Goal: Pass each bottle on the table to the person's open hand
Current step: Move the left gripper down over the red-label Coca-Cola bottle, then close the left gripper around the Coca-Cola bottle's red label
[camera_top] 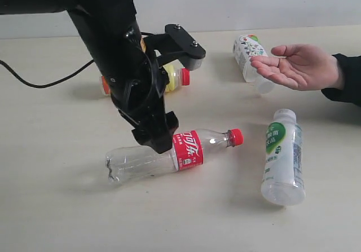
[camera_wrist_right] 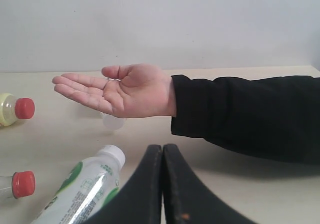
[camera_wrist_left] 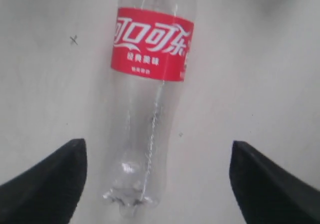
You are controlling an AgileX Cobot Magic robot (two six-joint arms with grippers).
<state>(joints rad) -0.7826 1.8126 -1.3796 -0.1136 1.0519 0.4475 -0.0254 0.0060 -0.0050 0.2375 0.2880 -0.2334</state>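
Left pincer (camera_wrist_left: 156, 146): black fingers spread wide, gripping nothing, one on either side of the clear bottle (camera_wrist_left: 150, 83) near its lobed base and apart from it. Right pincer (camera_wrist_right: 162, 156): closed, empty. Clear bottle: thin transparent plastic with a glossy red label, lying on its side on the matte beige worktop (camera_top: 56, 207). Its long axis runs across the exterior view, red cap to the right. The open hand (camera_top: 299, 66) is held beyond it.

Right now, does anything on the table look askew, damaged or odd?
All lie on their sides: the clear red-labelled bottle, the yellow bottle, both whitish bottles. The clear one looks dented near its base. No spill visible.
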